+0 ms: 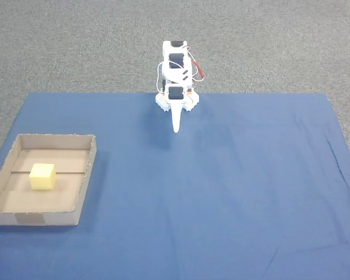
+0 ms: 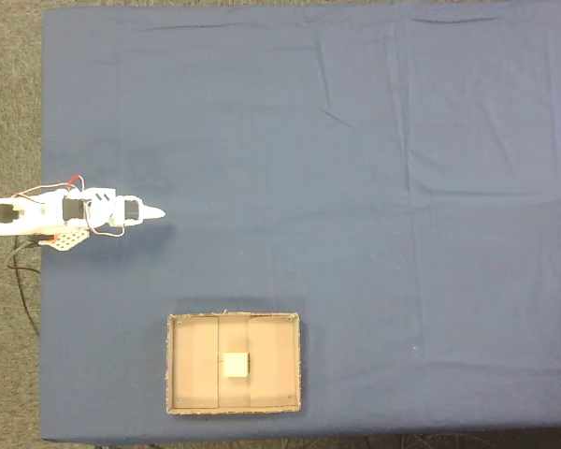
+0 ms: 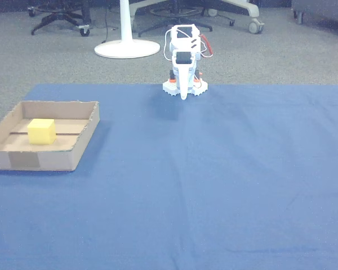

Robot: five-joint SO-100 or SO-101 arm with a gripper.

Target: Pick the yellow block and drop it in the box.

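On the blue cloth (image 1: pixel 221 192), the box (image 1: pixel 84 175) holds the yellow block (image 1: pixel 42 177); pincer (image 1: pixel 176 129) pressed together.

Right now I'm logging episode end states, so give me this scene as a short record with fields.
block: yellow block rests on the floor of the box
box: box sits on the blue cloth, at the left in a fixed view
claw: claw folded at the arm's base, apart from the box, holding nothing
claw state: looks shut
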